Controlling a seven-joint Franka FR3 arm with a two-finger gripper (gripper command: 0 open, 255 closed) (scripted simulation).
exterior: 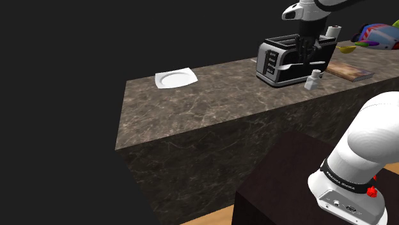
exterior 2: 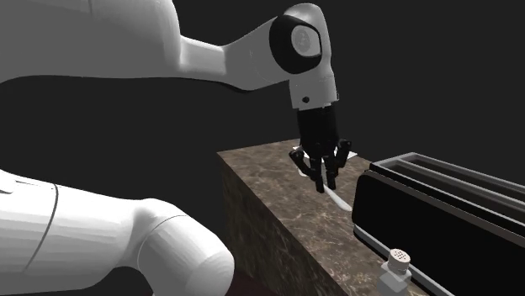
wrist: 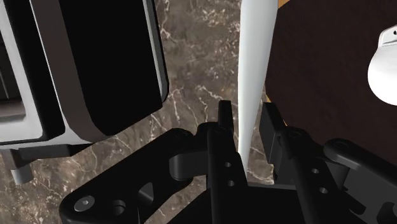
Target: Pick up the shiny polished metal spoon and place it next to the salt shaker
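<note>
Beside the toaster [wrist: 95, 63], the end effector [wrist: 247, 118] is closed on the white spoon [wrist: 254, 63]; best lower it gently beside the salt shaker, then let go.

Work surface: brown veined stone counter [exterior: 217, 96]. Items I read on it, shoulder view L to R: white plate [exterior: 175, 79], black/silver toaster [exterior: 288, 61], white salt shaker [exterior: 314, 78] just beside toaster, flat brown board [exterior: 350, 71]. Pale spoon [wrist: 254, 63] is held in the air alongside toaster, near counter edge.

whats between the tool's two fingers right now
The white spoon is held lengthwise between the fingers of the tool, above the marbled counter; the wrist view shows it.
</note>
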